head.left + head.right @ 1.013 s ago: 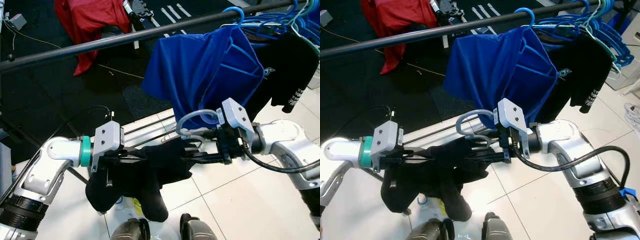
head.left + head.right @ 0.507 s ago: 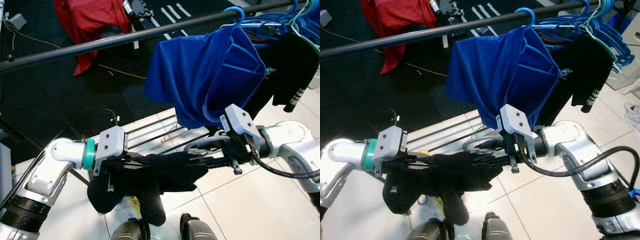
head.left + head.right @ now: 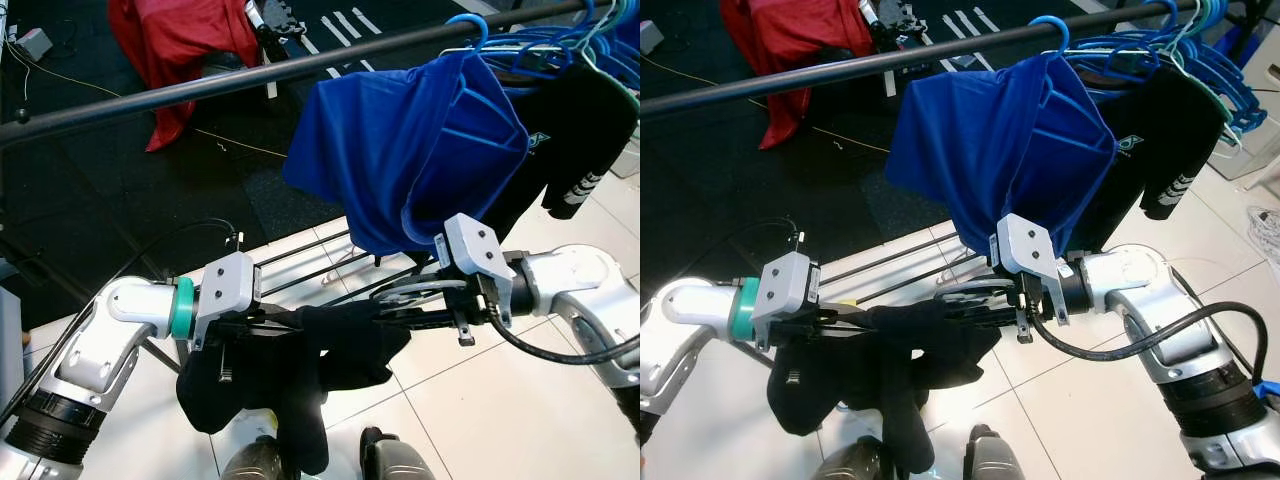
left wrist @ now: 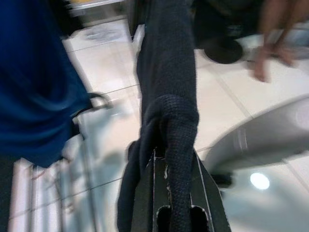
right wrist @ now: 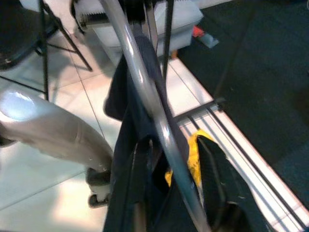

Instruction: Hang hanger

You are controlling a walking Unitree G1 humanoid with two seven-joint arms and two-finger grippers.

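A black garment (image 3: 300, 370) droops from a grey hanger (image 3: 410, 292) held level between my two grippers, below the black rail (image 3: 200, 88). My left gripper (image 3: 285, 325) is shut on a fold of the garment, which wraps over its fingers (image 4: 145, 193) in the left wrist view. My right gripper (image 3: 392, 312) is open around the hanger; in the right wrist view the hanger's grey bar (image 5: 154, 116) runs between its fingers (image 5: 212, 179). The hanger's hook lies flat beside the right wrist, well under the rail.
On the rail hang a blue shirt (image 3: 420, 150) on a blue hanger, a black shirt (image 3: 580, 130) and several blue hangers (image 3: 545, 45) at the right. A red garment (image 3: 180, 40) hangs behind. The rack's base bars (image 3: 300, 262) cross the floor below.
The hanger's hook has tipped from upright to lying flat. My left gripper has shifted slightly right, and the black garment now sags lower between the arms.
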